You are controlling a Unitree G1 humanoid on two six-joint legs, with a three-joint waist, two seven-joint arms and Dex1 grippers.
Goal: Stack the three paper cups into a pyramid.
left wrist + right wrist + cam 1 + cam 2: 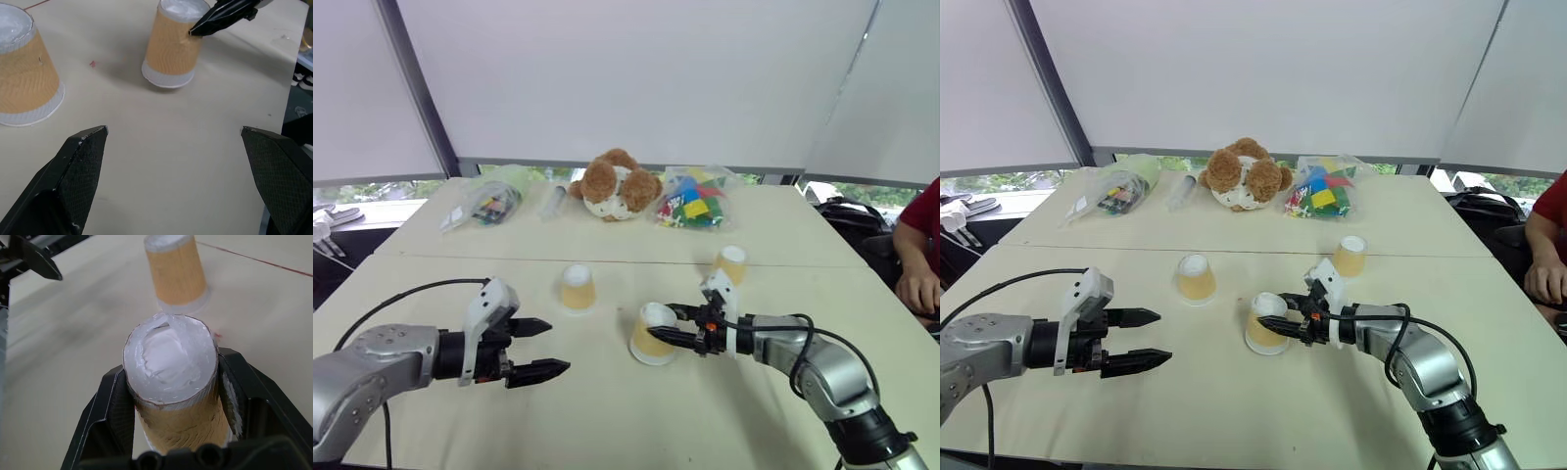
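Right gripper (672,326): clamped on inverted paper cup (652,335), in front of teddy bear (615,184) | Left gripper (544,349): fingers spread wide, holding nothing, left of that cup | second cup (578,287): between bear and held cup | third cup (730,264): right of it, nearer bear

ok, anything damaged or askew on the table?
The cup in the right claw has a crumpled, dented base, and it leans. The other two cups stand inverted and look intact.
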